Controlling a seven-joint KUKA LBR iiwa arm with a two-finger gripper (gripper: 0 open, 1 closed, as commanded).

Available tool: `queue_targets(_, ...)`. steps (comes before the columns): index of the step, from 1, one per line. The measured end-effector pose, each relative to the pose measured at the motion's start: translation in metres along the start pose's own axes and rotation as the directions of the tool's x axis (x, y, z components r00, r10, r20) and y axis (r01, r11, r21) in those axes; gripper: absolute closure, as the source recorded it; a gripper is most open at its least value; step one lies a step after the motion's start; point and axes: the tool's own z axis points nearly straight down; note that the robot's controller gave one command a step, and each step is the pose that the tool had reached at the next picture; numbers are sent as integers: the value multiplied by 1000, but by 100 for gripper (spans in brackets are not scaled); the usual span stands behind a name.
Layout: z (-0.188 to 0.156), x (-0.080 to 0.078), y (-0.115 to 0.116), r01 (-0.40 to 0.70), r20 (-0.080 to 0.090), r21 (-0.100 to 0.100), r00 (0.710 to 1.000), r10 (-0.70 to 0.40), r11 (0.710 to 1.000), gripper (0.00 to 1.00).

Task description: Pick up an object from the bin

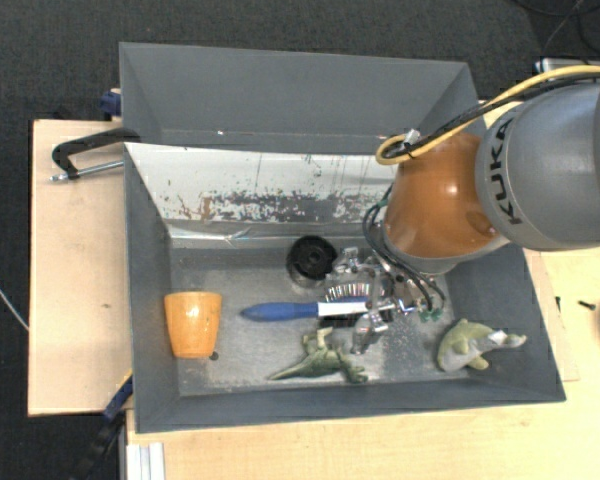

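Observation:
My gripper (365,318) is low in the middle of the bin, under the arm's orange cover. It sits at the right end of a blue-handled brush (280,311) with a white band, which lies flat and points left. A green toy dinosaur (320,363) lies just below the gripper near the front wall. A black round object (311,257) rests just up and left of the gripper.
An orange cup (192,322) lies on its side at the bin's left. A pale green toy animal (472,345) lies at the front right. The arm comes in from the right over the bin's back right corner.

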Motion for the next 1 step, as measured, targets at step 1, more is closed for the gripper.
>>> queue_targets(1, 29, -13, -2, -49, 2, 1, 999, 49, 999, 0)
